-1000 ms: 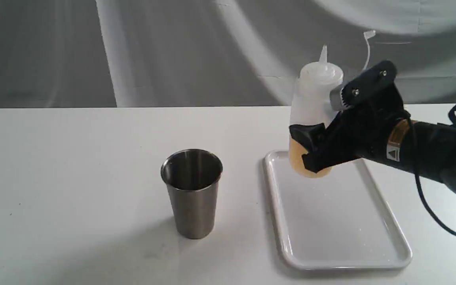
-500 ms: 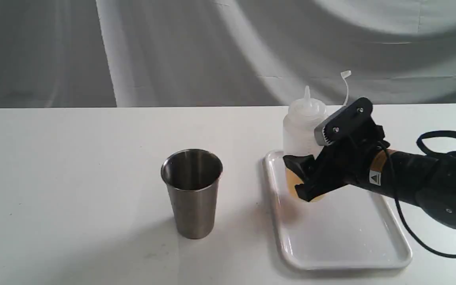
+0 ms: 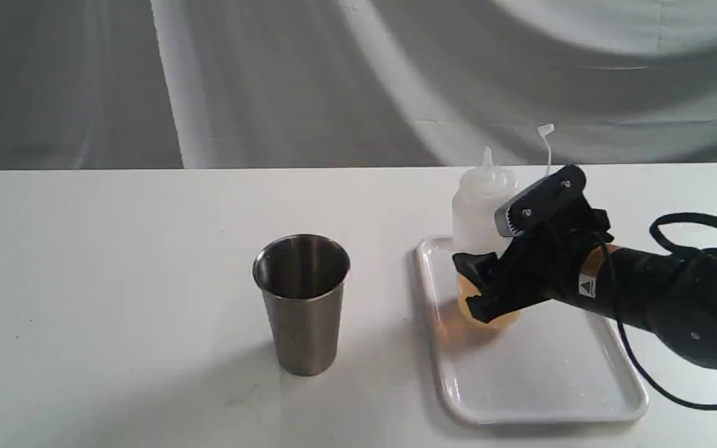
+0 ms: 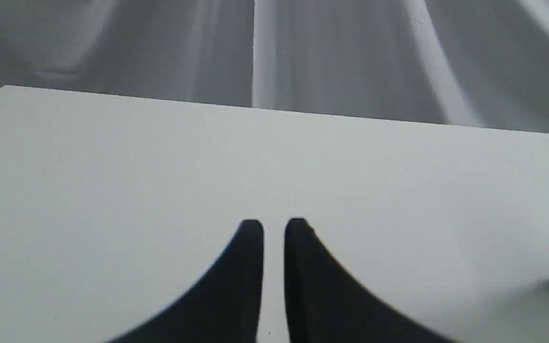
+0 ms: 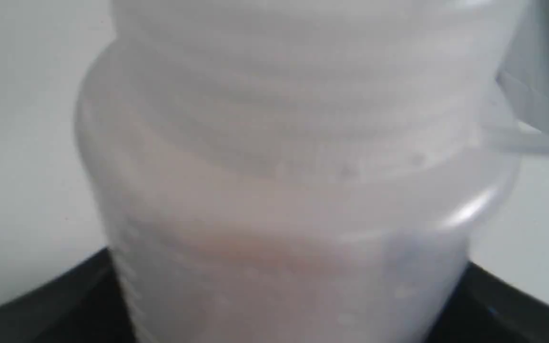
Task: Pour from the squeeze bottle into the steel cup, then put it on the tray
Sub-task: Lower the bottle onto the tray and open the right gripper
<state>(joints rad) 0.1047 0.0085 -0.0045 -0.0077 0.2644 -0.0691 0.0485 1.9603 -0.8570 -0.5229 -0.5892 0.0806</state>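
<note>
Hard to tell whether squeeze bottle [image 3: 482,205] base touches tray [image 3: 539,379]; lower half hidden by right fingers [image 3: 501,298] clamped around it. Left fingers [image 4: 250,267] nearly closed, empty, above desk [image 3: 116,280].

You're looking at a staged robot test setup, a lab or studio rather than a home or kitchen. A plain white desk [image 3: 116,249] fills the lower frame, and wrinkled grey cloth [image 3: 271,81] hangs as a backdrop across the top. A black robot arm [image 3: 676,298] with a loose cable [image 3: 698,216] reaches in from the right. The only props are the steel cup [image 3: 301,305], the tray [image 3: 551,410] and the squeeze bottle [image 3: 480,205].
</note>
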